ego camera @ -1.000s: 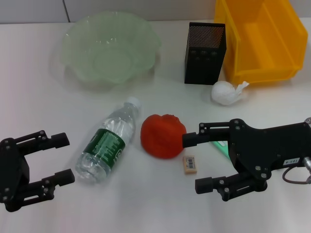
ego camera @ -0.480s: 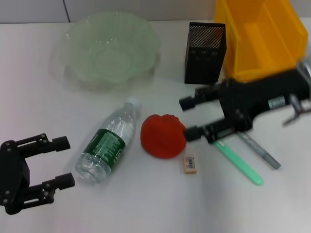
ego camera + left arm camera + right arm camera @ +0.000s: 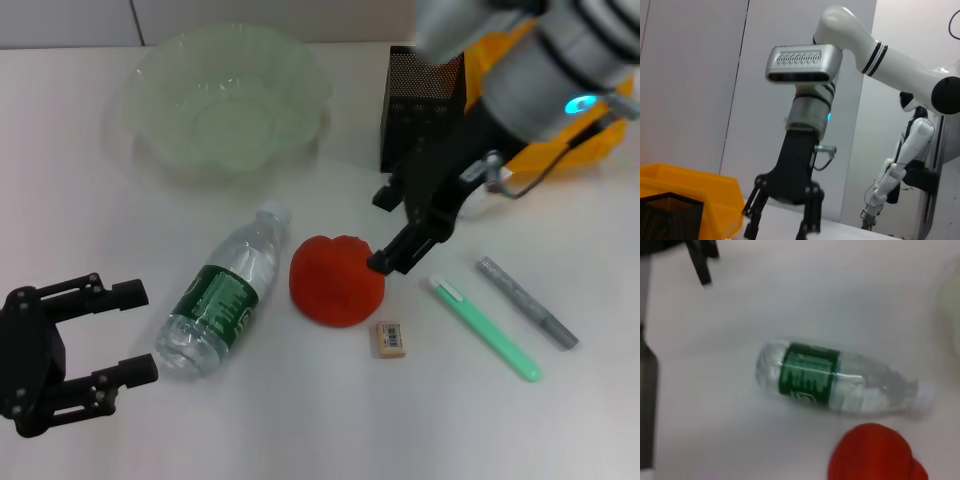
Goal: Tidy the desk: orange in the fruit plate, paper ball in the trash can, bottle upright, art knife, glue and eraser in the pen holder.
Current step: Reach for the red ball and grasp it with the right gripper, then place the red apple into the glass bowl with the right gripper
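Note:
The orange (image 3: 337,280) lies mid-table. The bottle (image 3: 225,290) lies on its side to its left, cap pointing away from me. The right wrist view also shows the bottle (image 3: 830,377) and the orange (image 3: 875,452). My right gripper (image 3: 383,230) is open, just right of the orange's upper edge, and holds nothing. The eraser (image 3: 390,338) lies in front of the orange. A green art knife (image 3: 485,327) and a grey glue stick (image 3: 525,302) lie to the right. My left gripper (image 3: 138,332) is open and empty at the front left. The paper ball is hidden behind the right arm.
The fruit plate (image 3: 225,110) stands at the back left. The pen holder (image 3: 410,100) and the yellow trash can (image 3: 600,135) stand at the back right, partly covered by the right arm. The left wrist view shows the right gripper (image 3: 780,227) from afar.
My right arm has come down from the front right and swung back; its gripper now reaches down beside the orange. The knife and glue are uncovered and the paper ball is covered.

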{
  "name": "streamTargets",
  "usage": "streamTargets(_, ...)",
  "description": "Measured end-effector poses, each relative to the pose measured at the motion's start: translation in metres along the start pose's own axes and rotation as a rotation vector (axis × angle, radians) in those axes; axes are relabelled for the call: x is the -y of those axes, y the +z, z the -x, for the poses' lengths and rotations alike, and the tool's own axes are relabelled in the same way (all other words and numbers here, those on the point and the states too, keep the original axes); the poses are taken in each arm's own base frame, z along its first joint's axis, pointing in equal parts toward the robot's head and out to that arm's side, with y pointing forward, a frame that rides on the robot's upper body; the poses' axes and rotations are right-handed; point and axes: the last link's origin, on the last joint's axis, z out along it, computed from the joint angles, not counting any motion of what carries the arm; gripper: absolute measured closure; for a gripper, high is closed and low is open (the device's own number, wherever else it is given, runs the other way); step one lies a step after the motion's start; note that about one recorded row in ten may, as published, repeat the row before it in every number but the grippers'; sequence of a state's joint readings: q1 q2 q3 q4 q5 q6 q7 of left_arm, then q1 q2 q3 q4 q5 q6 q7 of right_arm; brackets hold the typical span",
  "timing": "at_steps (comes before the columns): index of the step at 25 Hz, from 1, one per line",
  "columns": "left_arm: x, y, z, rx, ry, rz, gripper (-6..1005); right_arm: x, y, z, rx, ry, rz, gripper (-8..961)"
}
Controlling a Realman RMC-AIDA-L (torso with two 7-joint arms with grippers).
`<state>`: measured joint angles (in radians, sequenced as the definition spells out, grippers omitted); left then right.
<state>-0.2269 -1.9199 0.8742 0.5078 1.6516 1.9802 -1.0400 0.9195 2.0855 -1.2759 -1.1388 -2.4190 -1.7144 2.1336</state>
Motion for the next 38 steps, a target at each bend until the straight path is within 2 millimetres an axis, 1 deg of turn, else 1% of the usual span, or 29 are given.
streamTargets(3, 0.001, 0.001, 0.0, -0.001, 0.001, -0.002, 312, 0.0, 0.017, 0.005, -0.048, -0.025, -0.021, 154)
streamTargets(9, 0.002, 0.0, -0.001, -0.007, 0.006, -0.009, 313, 0.001, 0.049, 0.007, -0.11, -0.035, -0.057, 193)
streamTargets(14, 0.003, 0.003, -0.002, -0.008, 0.011, -0.004, 314, 0.0, 0.072, 0.01, -0.123, -0.041, -0.084, 226)
streamTargets(17, 0.004, 0.003, -0.002, -0.007, 0.014, -0.005, 315, -0.004, 0.077, 0.011, -0.119, -0.054, -0.074, 246)
streamTargets(20, 0.004, 0.003, -0.002, -0.006, 0.017, -0.006, 315, -0.006, 0.078, 0.011, -0.118, -0.051, -0.067, 266)
streamTargets(26, 0.004, 0.004, -0.002, -0.008, 0.018, -0.006, 316, -0.006, 0.078, 0.01, -0.12, -0.04, -0.059, 439)
streamTargets(30, 0.003, 0.004, -0.001, -0.009, 0.016, -0.007, 317, -0.009, 0.074, 0.01, -0.129, -0.046, -0.047, 562)
streamTargets(32, 0.002, 0.003, -0.001, -0.01, 0.015, -0.007, 318, -0.009, 0.066, 0.012, -0.127, -0.046, -0.044, 627)
streamTargets(34, 0.001, 0.003, 0.0, -0.01, 0.012, -0.009, 318, -0.004, 0.048, 0.017, -0.097, -0.035, -0.059, 692)
streamTargets(37, 0.001, 0.002, 0.001, -0.01, 0.011, -0.012, 318, 0.008, 0.012, 0.03, -0.02, -0.021, -0.13, 731)
streamTargets(38, 0.0, 0.002, 0.001, -0.011, 0.011, -0.012, 319, 0.02, -0.013, 0.044, 0.063, 0.003, -0.208, 744)
